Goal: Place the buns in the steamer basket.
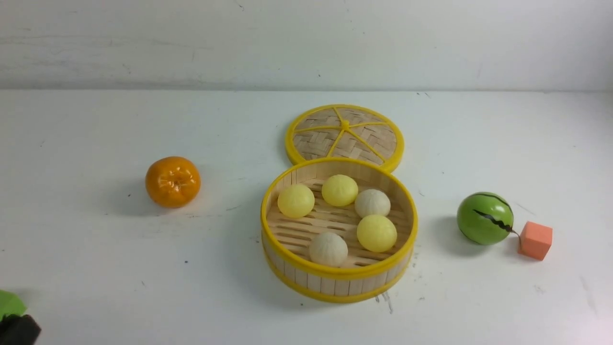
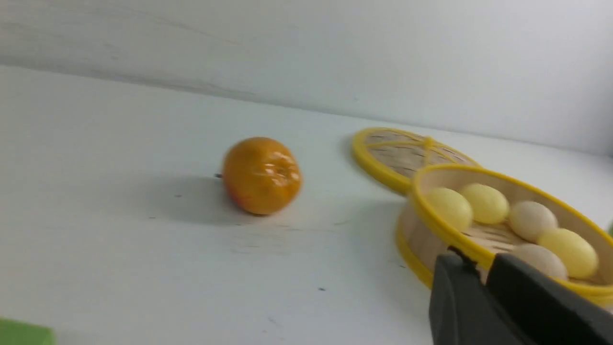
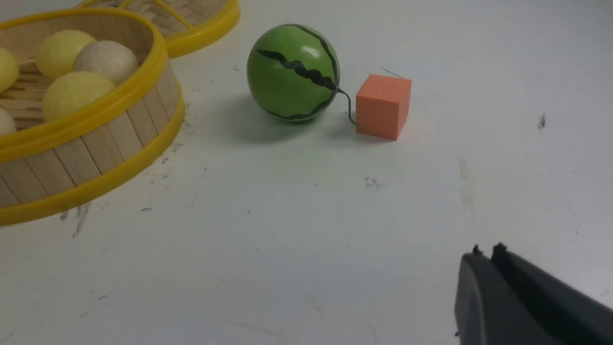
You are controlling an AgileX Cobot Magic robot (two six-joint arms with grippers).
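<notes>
1. Left jaws: at eight o'clock from the basket, tips together, gripping nothing visible. Mostly cut off in the front view. Beside them, a green block (image 1: 10, 304), cropped by the frame.
2. Tangerine (image 1: 173, 182) at ten o'clock, well apart from the basket. Leave alone.
3. Basket (image 1: 341, 286) upright on the bench (image 1: 201, 297). Probably light, fairly stiff; if moving it, pinch rim and wall together, keeping level to stop rolling. Floor partly hidden under the buns.
4. Inside, all five buns: yellow at ten (image 1: 296, 201), yellow at twelve (image 1: 339, 190), white at seven (image 1: 328, 249), white at two (image 1: 372, 203), yellow at four (image 1: 377, 233). Likely light, smooth, a bit slippery; softness impossible to judge by eye. Take hold around the widest part, from above, with gentle force. Looks finished; probably needs no further placing.
5. Lid (image 1: 313, 143) at twelve o'clock, near edge partly hidden by the basket.
6. Melon (image 1: 485, 218) at three, red block (image 1: 536, 240) just beyond; unclear whether joined by the thin stem.
7. Right jaws: shut, nothing gripped; out of the front view, cropped in the right wrist view.
</notes>
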